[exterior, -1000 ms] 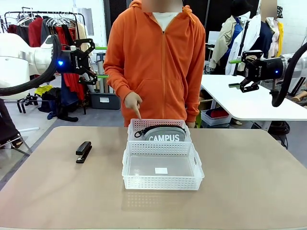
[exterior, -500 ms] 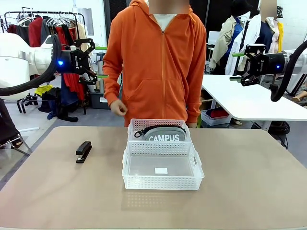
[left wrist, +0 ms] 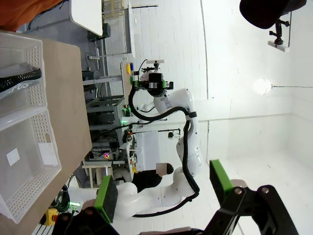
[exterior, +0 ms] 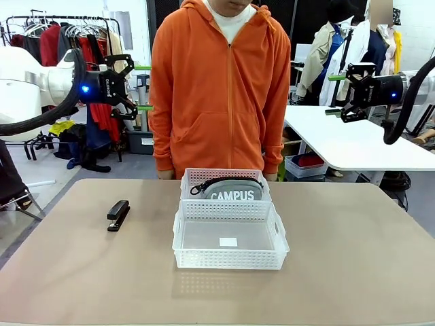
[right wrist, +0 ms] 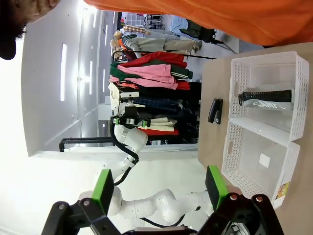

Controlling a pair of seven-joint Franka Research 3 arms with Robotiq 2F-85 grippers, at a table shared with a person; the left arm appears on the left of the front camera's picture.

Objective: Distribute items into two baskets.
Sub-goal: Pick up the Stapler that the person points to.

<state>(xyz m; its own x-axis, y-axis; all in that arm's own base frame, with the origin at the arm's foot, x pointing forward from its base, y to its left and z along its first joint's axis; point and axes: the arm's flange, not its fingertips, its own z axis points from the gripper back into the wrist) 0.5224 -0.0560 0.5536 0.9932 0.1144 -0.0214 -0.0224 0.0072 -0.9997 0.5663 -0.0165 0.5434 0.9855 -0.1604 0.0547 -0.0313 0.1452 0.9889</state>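
Tan table (exterior: 353,258), busy lab, clothes rack (exterior: 61,34) in the back. The stapler (exterior: 118,214) is the one item not binned yet. It lies flat on the bare top at about 9 o'clock from the near basket (exterior: 230,258), well apart from it. My guess: small, rigid, dense for its size and a bit slick, so pinch it across the narrow sides near the middle, not by the springy top arm. It's plain black, long axis running roughly 12 to 6; finer detail is too small to tell.

The grey CAMPUS pouch (exterior: 232,190) already sits in the far basket (exterior: 197,175), at 12 o'clock and touching the near one. The left gripper (exterior: 143,88) hangs high at 10 o'clock and the right gripper (exterior: 332,94) at 2, both with fingers spread and nothing between. A person (exterior: 217,102) in an orange hoodie stands at 12.
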